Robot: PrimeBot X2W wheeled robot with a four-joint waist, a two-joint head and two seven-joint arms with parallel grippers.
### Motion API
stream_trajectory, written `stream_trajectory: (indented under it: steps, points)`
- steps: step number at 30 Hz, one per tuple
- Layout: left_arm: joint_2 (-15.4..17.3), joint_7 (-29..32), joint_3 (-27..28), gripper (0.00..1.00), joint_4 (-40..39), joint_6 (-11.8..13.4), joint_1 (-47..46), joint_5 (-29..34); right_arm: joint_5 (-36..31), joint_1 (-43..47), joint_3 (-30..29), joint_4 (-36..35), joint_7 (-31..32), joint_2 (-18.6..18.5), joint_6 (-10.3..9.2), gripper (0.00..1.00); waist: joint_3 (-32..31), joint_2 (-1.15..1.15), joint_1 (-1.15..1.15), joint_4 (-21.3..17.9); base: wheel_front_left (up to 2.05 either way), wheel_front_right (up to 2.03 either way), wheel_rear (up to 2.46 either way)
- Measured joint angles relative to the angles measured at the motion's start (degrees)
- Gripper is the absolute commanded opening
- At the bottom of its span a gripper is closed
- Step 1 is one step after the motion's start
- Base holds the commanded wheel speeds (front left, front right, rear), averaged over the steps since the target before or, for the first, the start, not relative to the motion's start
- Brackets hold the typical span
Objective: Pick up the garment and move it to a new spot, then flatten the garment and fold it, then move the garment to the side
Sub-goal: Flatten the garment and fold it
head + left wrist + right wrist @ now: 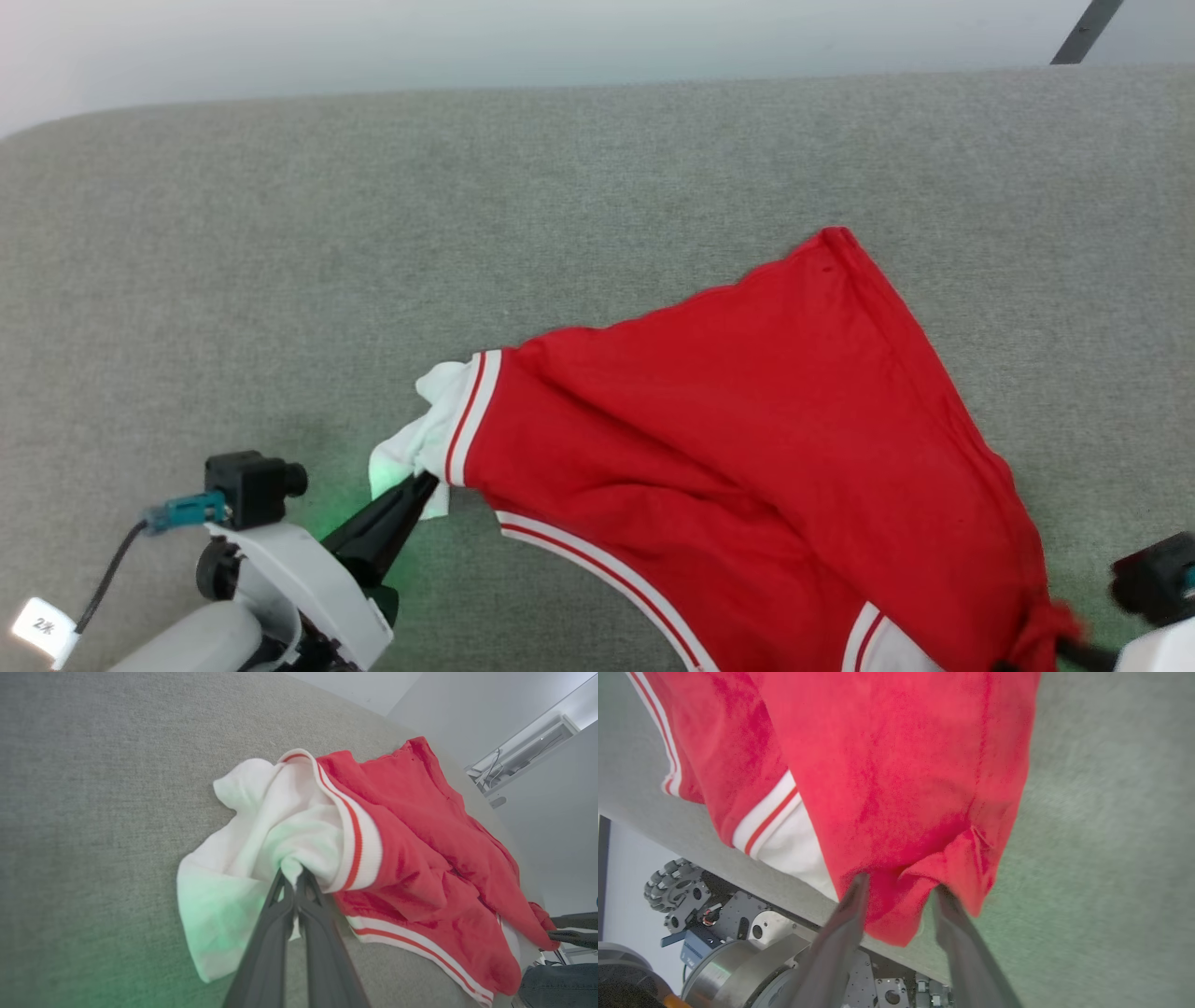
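On my head view the garment [747, 439] lies spread over the grey fabric surface [373, 233], filling the centre and lower right of the frame. Its highest corner points toward the upper right, and a curved hem with paired white stripes runs along the bottom edge. White lining spills out of a striped opening at its left end, just left of centre.

My left gripper [422, 483] comes up from the lower left corner with its fingers pressed together on that white lining. The left wrist view confirms it: the two dark fingers [280, 914] meet at a pinched fold of white cloth in the middle of the frame, so the left gripper [292, 877] is clamped on the garment [420, 826]. A green glow tints the lining and the surface around it.

My right gripper [1074, 646] sits at the bottom right corner of the head view, blurred, at the garment's red corner there. In the right wrist view its fingers [857, 896] stand apart, with a bunched red corner of the garment [901, 765] hanging between them over the surface's edge. I cannot tell whether either finger of the right gripper [899, 889] touches the cloth. At the lower left of that frame I see a robot wheel [675, 884].
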Motion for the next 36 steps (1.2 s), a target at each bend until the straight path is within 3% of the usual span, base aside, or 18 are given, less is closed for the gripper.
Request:
stream_trajectory:
  steps: [7,11,13,23,27,32,33,34,36]
  points:
    - [-1.6,0.0,0.2,0.00,-0.6,0.0,-0.1,1.1,3.8,-0.3,-9.7,-11.2,4.6,-2.1,0.00,1.00,0.5,0.00,0.00,2.0,0.00,0.00,0.00]
    - [-2.7,0.0,0.8,0.00,-1.1,0.0,-0.3,2.2,-0.7,-10.6,-13.1,-11.8,3.5,-5.1,0.00,1.00,1.5,0.00,0.00,3.2,0.00,0.00,0.00]
    - [-3.4,0.0,0.8,0.00,-1.1,0.0,-0.5,2.4,-4.6,-17.1,-10.3,-9.2,1.6,-7.2,0.00,1.00,2.2,0.00,0.00,3.7,0.00,0.00,0.00]
    - [-4.9,0.0,-0.5,0.00,-1.5,0.0,-5.2,2.5,-8.1,-47.9,11.8,17.9,-3.2,-2.2,0.01,1.00,7.6,0.00,0.00,6.1,0.00,0.00,0.00]
    - [-5.9,0.0,-0.7,0.00,-1.7,0.0,-7.2,2.5,-9.5,-55.5,19.8,27.7,-4.7,-1.7,0.01,1.00,10.2,0.00,0.00,7.1,0.00,0.00,0.00]
    - [-6.9,-0.1,-0.9,0.00,-1.7,0.0,-8.5,2.8,-8.5,-60.8,27.6,35.2,-6.3,-1.9,0.00,1.00,12.2,0.00,0.00,8.7,0.00,0.00,0.00]
    - [-7.1,-0.1,-0.7,0.00,-1.7,0.0,-8.5,2.8,-8.0,-61.7,28.7,36.0,-6.6,-2.1,-0.01,0.76,12.4,0.00,0.00,9.0,0.00,0.00,0.00]
    - [-7.2,-0.1,-0.6,0.00,-1.7,0.0,-8.5,2.7,-7.2,-62.3,29.5,36.7,-7.2,-2.2,-0.01,0.33,12.5,0.00,0.00,9.3,0.00,0.00,0.00]
    - [-7.4,-0.1,-0.3,0.00,-1.7,0.0,-8.5,2.5,-5.7,-63.3,30.8,38.0,-8.5,-2.3,-0.01,0.00,12.5,0.00,0.00,9.6,0.00,0.00,0.00]
